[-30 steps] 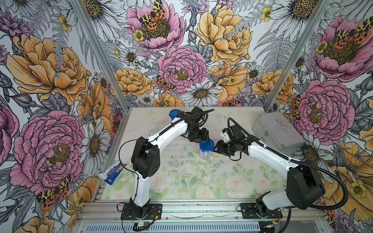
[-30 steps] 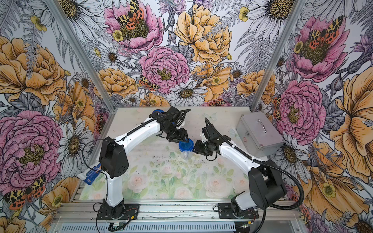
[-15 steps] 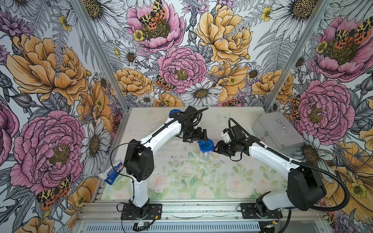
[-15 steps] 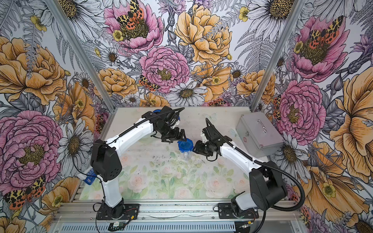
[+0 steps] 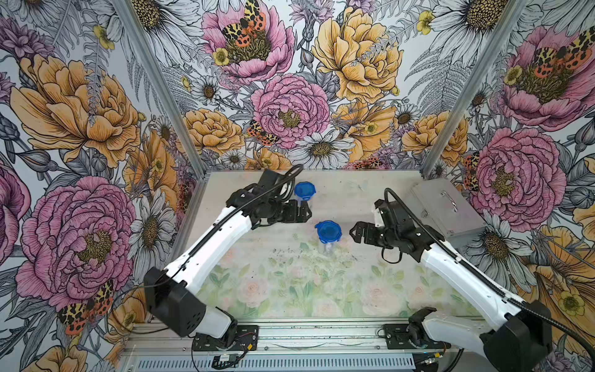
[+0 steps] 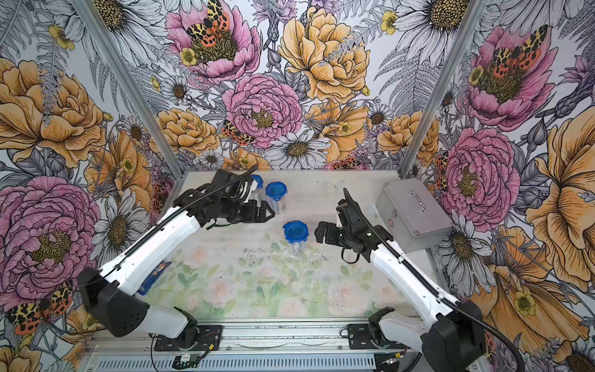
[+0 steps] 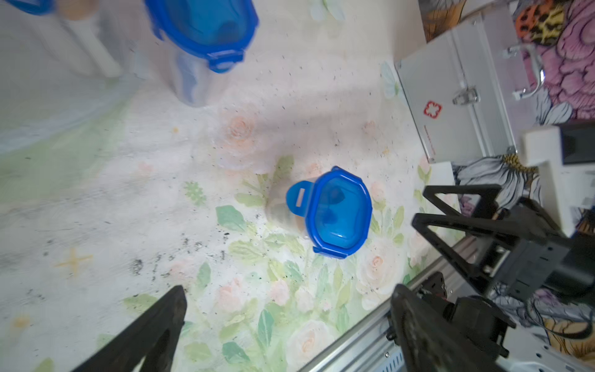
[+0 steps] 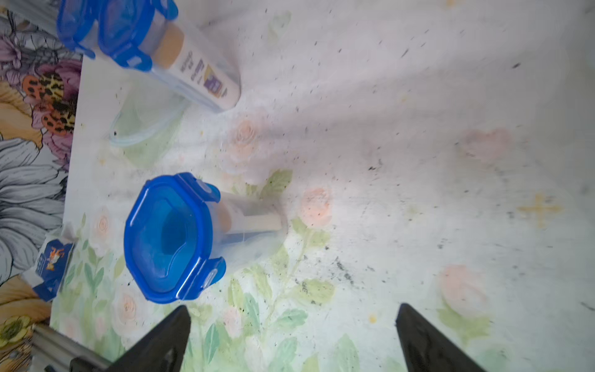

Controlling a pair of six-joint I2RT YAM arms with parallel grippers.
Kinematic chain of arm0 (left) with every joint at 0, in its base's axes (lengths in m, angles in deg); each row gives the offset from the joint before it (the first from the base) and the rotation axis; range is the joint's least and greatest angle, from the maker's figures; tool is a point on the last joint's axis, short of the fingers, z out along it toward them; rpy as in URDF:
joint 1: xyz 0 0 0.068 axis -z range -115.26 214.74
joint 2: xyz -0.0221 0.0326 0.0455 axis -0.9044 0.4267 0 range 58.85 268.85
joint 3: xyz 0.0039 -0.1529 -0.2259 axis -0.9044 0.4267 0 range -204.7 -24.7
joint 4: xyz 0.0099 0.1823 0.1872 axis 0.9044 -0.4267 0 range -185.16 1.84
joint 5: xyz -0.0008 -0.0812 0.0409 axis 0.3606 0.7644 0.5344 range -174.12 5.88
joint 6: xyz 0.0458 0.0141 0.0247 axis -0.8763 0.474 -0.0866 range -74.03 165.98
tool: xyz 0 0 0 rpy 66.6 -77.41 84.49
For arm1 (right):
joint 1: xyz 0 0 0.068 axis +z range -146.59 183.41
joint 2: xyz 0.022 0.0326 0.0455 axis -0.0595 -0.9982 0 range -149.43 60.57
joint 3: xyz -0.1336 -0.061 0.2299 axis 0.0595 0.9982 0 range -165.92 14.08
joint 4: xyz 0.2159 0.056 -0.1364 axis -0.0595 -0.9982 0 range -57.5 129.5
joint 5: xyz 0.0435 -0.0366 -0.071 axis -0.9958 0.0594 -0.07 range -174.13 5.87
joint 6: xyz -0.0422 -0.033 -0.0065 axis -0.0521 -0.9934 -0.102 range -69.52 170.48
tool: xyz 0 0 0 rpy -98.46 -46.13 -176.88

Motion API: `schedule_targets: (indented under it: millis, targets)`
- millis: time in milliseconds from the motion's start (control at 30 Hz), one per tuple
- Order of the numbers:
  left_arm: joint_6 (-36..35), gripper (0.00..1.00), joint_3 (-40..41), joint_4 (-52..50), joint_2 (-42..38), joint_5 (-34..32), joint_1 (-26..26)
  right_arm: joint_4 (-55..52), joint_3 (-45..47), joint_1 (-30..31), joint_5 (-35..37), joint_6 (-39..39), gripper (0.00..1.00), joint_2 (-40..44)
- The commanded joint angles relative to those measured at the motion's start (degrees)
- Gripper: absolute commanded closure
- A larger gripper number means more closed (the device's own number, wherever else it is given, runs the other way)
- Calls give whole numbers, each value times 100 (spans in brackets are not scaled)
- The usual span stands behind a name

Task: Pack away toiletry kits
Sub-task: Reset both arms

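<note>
Clear plastic cup with blue four-tab lid [image 5: 328, 231] stands mid-table, kit inside. Left gripper [image 5: 305, 211] and right gripper [image 5: 354, 232] flank it, both spread, empty. One lid tab [image 7: 299, 201] looks unlatched to me. Next, I reckon: press it down, then move cup far, beside other lidded cup [image 5: 304, 190].

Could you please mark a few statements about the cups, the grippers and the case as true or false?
1. The middle cup wears its blue lid. True.
2. The right gripper is clamped on that cup. False: its jaws stand open beside the cup, apart from it.
3. The silver case is closed. True.
4. The left gripper carries a lid. False: it is open and empty.
5. A second lidded cup stands farther back, near the left gripper. True.
</note>
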Motion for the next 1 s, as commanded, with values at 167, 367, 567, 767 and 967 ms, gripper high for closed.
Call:
schedule_targets:
  millis: [167,367,567,767,967]
  targets:
    - [1017,1,2732,2522,-1181,-250,-2032,797,597,-93,3214,-952,1,1021]
    - [819,1,3719,3326,-1529,-1658,-2616,3471,2467,-803,2938,-1678,1,1273]
    - [-294,1,4340,4421,-1796,-2416,-2577,5679,2991,-1743,1662,-2708,0,249]
    - [-1041,1,4788,5566,-1457,-2873,-2576,7166,2952,-2127,1383,-2772,1,-1217]
    - [-1745,1,5434,7401,-994,-2888,-2571,7767,2765,-2442,1125,-3072,1,-1929]
